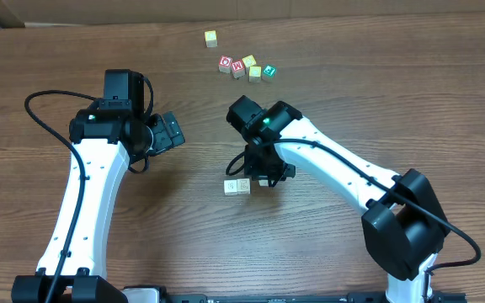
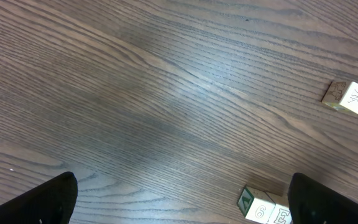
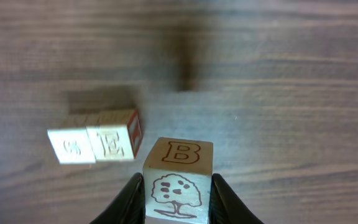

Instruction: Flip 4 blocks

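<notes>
Two pale blocks (image 1: 231,187) (image 1: 243,186) lie side by side on the table, just left of my right gripper (image 1: 263,176). In the right wrist view they show as a block with a faint mark (image 3: 71,146) and an E block (image 3: 112,142). My right gripper (image 3: 178,199) is shut on a third block (image 3: 179,177) with a B face and a tree face. My left gripper (image 1: 171,132) hangs open and empty over bare table. Its wrist view shows the same pair (image 2: 263,208) beside its right finger and another pale block (image 2: 347,98) lying apart.
A cluster of red, yellow and green-faced cubes (image 1: 247,67) sits at the back of the table, with a lone yellow cube (image 1: 211,38) behind it. The right arm (image 1: 343,172) runs across the right half of the table. The wooden table (image 1: 394,84) reaches the picture edges.
</notes>
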Controlling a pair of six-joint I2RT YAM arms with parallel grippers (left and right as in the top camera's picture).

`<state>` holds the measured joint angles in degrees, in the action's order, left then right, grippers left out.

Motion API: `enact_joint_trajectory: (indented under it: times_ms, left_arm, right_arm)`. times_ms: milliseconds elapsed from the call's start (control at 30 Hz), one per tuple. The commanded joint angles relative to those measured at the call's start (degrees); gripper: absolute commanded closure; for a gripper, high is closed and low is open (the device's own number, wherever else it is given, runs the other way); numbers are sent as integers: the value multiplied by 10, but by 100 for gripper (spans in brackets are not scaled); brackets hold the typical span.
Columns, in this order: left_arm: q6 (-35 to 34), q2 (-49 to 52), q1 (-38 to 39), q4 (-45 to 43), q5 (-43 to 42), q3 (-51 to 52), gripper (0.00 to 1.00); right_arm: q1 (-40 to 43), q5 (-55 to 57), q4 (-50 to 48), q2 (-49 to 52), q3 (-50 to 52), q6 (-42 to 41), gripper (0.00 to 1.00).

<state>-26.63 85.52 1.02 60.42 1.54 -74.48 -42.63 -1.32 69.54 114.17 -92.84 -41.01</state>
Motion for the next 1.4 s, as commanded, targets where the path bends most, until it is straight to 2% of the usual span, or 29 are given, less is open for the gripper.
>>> enact_joint_trajectory:
  times_ms: [0, 300, 667, 800, 867, 967, 1033, 1167, 1367]
  left_arm:
    - [3, 0, -2, 0, 1, -6, 0]
    - [3, 0, -2, 0, 1, -6, 0]
    - [3, 0, -2, 0, 1, -6, 0]
    - [3, 0, -2, 0, 1, -6, 0]
    - [3, 0, -2, 0, 1, -6, 0]
    - [3, 0, -2, 0, 1, -6, 0]
    - [3, 0, -2, 0, 1, -6, 0]
    - [3, 0, -2, 0, 1, -6, 0]
    - [3, 0, -2, 0, 1, -6, 0]
  right_arm:
    - [4, 17, -17, -4, 15, -10, 77]
    - [3, 6, -81, -2, 80, 8, 77]
    - [2, -7, -96, -2, 82, 18, 72]
    - [2, -9, -97, -2, 82, 18, 62]
    - [2, -12, -97, -2, 82, 18, 49]
    - [2, -20, -97, -2, 82, 18, 44]
    - [3, -24, -97, -2, 82, 18, 44]
    - [16, -24, -94, -8, 71, 18, 51]
    - [59, -24, -64, -39, 46, 18, 53]
